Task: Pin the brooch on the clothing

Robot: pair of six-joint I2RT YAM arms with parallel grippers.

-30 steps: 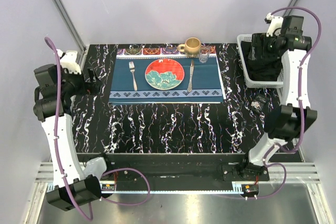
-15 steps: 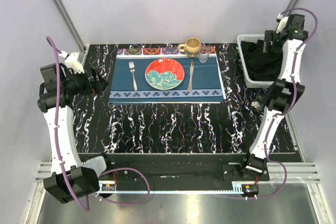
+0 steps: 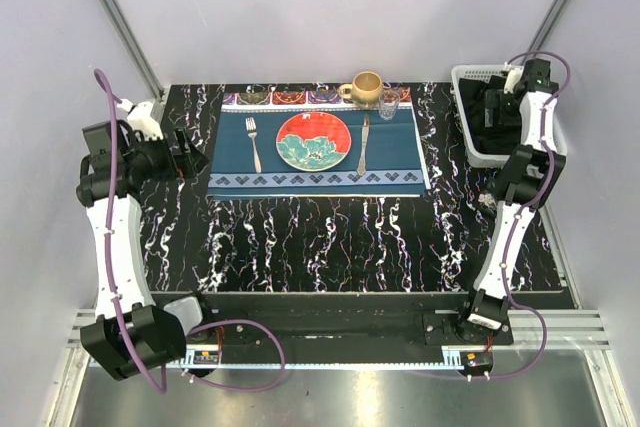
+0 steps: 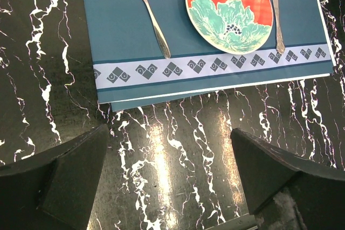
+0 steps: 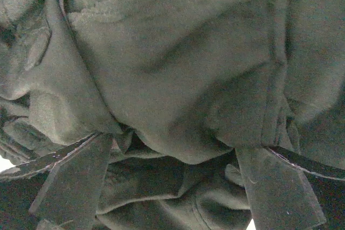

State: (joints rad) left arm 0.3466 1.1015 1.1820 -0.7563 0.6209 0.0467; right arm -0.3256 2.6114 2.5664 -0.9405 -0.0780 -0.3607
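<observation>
Hovering in the basket [image 3: 460, 75], the right pincer [image 5: 172, 149] is seen spread over the bunched clothing [image 5: 178, 52]; a thick fold should be gathered before closing. The left pincer [image 4: 170, 136] is seen open above the bench [image 4: 43, 52].

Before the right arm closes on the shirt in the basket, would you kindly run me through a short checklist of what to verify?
1. Is the right gripper open? Ok, the jaws are spread wide.
2. Is the black clothing between its fingers? Ok, a fold bulges into the gap.
3. Is the clothing inside the white basket? Ok.
4. Is the left gripper empty? Ok, it is open over the bare marble table.
5. Is the left gripper off the placemat? Ok, it sits left of the placemat's edge.
6. Is the brooch located? Ok, it lies on the table just in front of the basket.
</observation>
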